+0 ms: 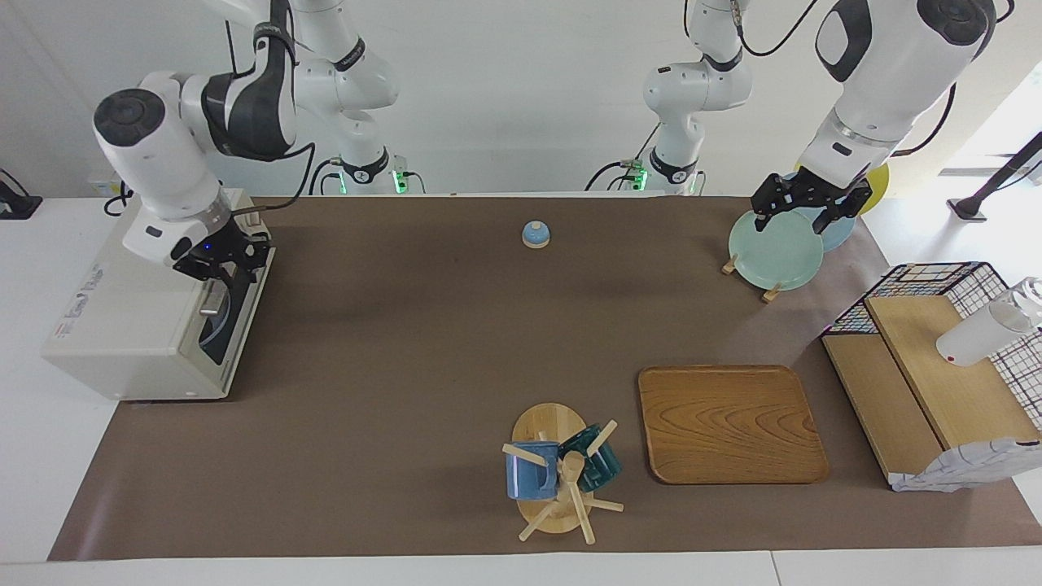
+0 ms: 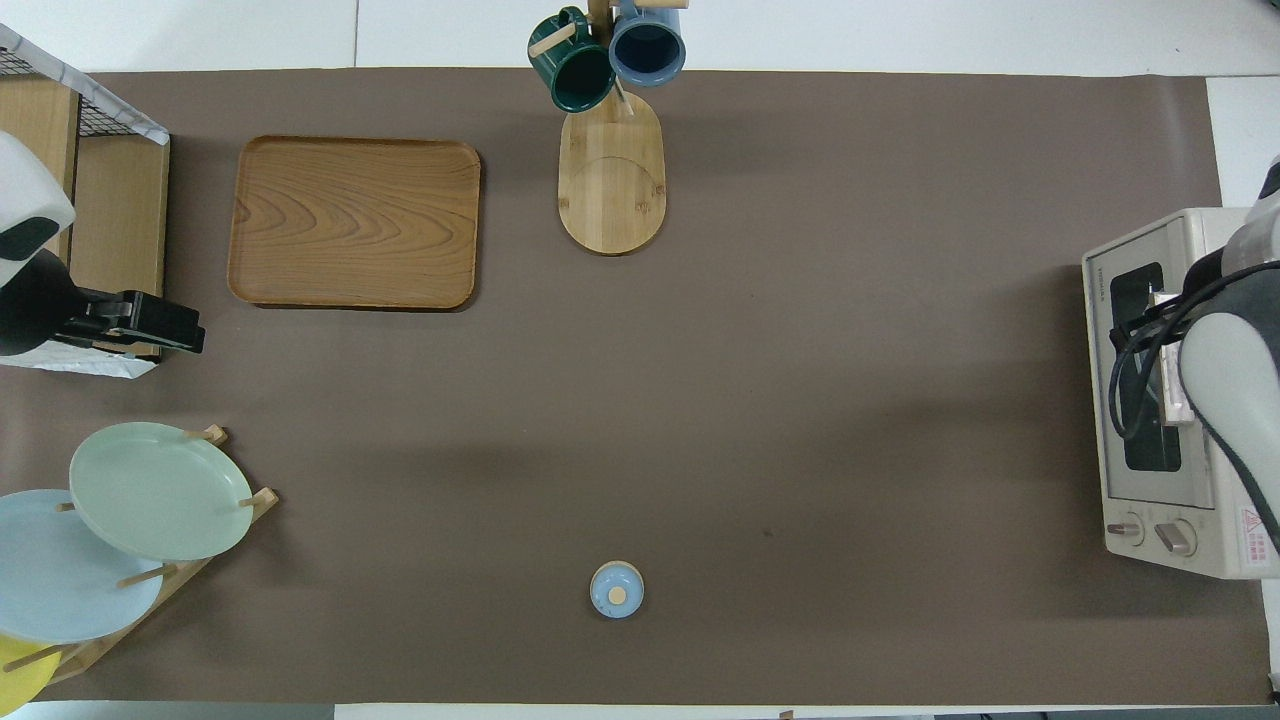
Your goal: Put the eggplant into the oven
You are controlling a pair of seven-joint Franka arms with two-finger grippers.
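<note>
Cream-white oven (image 1: pixel 138 325) (door shut) under right end effector (image 1: pixel 221 264).

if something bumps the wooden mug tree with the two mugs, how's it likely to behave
The mug tree would probably tip rather than slide: both mugs, the blue mug and the green mug, hang on pegs up the post, making it top-heavy. Its flat oval base should resist gentle nudges. The mugs only hang there, so a sharp knock might shake them off.
</note>
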